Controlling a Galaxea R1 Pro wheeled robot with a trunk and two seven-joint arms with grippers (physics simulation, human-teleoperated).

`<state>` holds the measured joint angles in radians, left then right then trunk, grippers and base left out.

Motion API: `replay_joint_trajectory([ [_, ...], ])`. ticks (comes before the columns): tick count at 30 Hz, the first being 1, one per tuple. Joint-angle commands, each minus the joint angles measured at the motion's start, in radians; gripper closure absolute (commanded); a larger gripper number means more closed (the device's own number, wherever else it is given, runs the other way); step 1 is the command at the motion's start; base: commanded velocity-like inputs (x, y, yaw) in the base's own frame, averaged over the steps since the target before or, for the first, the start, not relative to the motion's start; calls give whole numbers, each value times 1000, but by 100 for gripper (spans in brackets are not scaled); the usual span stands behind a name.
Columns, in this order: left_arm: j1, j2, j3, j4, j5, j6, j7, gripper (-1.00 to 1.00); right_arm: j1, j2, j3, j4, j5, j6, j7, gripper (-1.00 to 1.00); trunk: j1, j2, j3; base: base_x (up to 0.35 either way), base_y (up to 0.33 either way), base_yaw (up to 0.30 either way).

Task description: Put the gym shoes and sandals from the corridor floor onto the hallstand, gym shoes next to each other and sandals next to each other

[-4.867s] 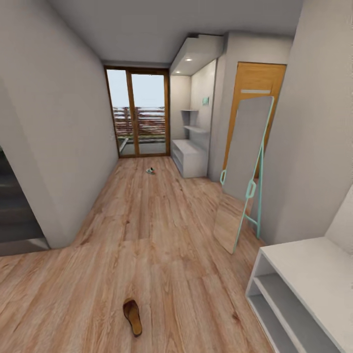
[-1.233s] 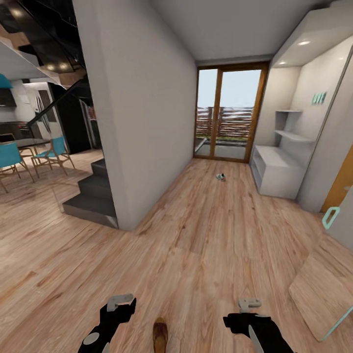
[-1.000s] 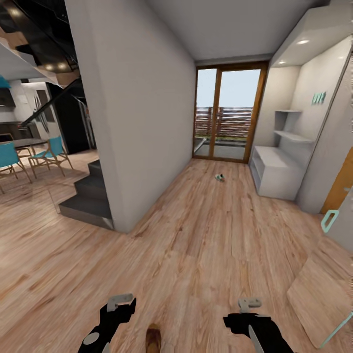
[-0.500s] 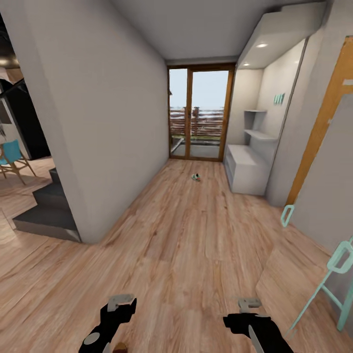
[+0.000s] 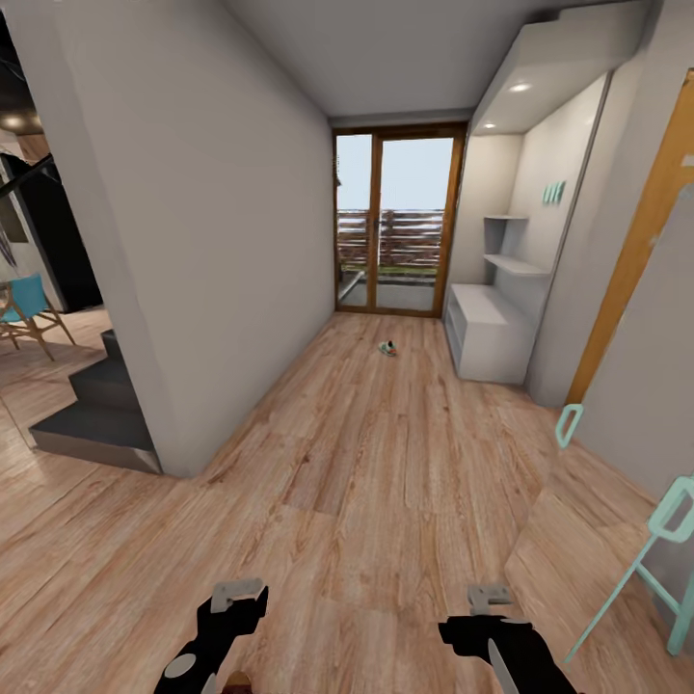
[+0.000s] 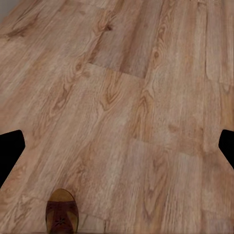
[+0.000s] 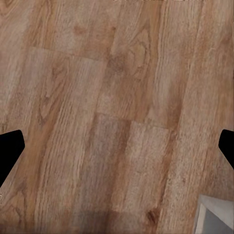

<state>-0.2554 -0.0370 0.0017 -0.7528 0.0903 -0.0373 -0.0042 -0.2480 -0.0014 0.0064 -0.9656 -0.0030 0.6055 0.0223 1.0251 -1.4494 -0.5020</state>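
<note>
Sandal (image 6: 62,217) lies on the corridor floor (image 6: 126,97) in the left wrist view, beside the spread-open left end effector (image 5: 236,600); right end effector (image 5: 490,602) likewise open. A gym shoe (image 5: 387,348) lies far ahead, near the hallstand (image 5: 487,333).

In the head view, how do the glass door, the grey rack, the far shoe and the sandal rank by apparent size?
1. glass door
2. rack
3-4. shoe and sandal: both tiny; the shoe is far off and the sandal cut by the frame, so no ranking.

Shoe (image 5: 387,348) left of hallstand (image 5: 487,333)
</note>
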Motion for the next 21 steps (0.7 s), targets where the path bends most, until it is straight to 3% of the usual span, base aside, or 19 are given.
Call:
replay_joint_trajectory([
  [1,-1,0,0,1,9,-3,0,-100,0,0,0,-2,0,5,2,-100,0,-1,-2,0,0,242],
  [7,-1,0,2,1,11,-3,0,-100,0,0,0,-2,1,5,2,-100,0,-1,-4,0,0,186],
  [21,-1,0,3,1,12,-4,1,-100,0,0,0,-2,1,5,2,-100,0,-1,-4,0,94,18],
])
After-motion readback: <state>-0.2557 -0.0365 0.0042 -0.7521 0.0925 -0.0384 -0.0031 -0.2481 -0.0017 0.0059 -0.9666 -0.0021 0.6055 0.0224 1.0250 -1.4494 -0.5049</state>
